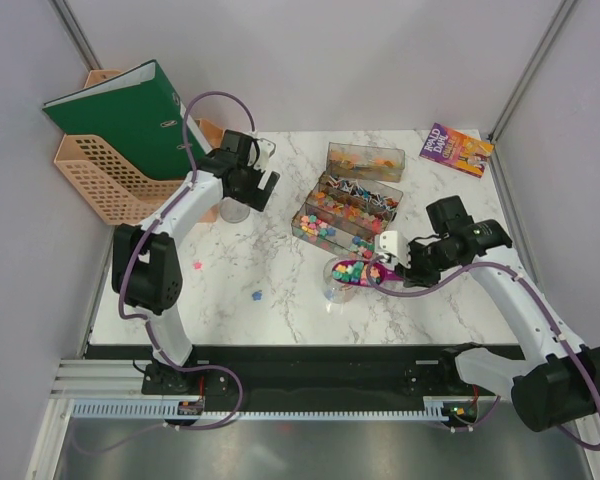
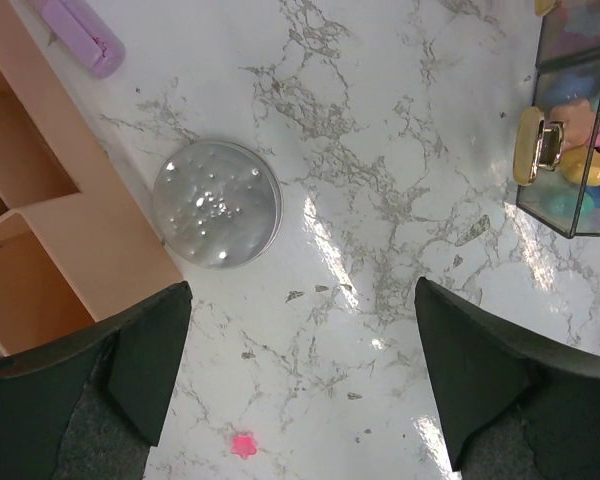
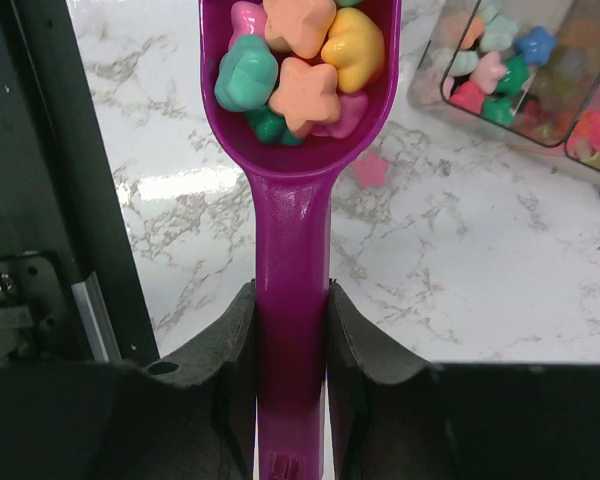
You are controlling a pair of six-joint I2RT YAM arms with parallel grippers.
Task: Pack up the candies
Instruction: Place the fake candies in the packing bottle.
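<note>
The candies are small coloured stars. A heap of them [image 3: 300, 70] fills the bowl of the purple scoop [image 3: 292, 220], and my right gripper [image 3: 292, 300] is shut on its handle. From above, the right gripper [image 1: 395, 262] holds the scoop [image 1: 365, 272] over the small clear jar [image 1: 338, 288]. More candies fill the clear trays [image 1: 348, 212]. Loose ones lie on the marble: a pink star [image 2: 243, 444], another pink one [image 3: 370, 170] and a bluish one [image 1: 257, 294]. My left gripper [image 2: 302, 290] is open and holds nothing, above bare marble beside a clear round lid [image 2: 217, 202].
An orange file rack [image 1: 105, 175] with a green binder [image 1: 130, 115] stands at the back left, close to the left gripper [image 1: 263, 180]. A lilac object [image 2: 80, 35] lies by the rack. A second clear tray [image 1: 365, 160] and a book [image 1: 456, 150] sit at the back right.
</note>
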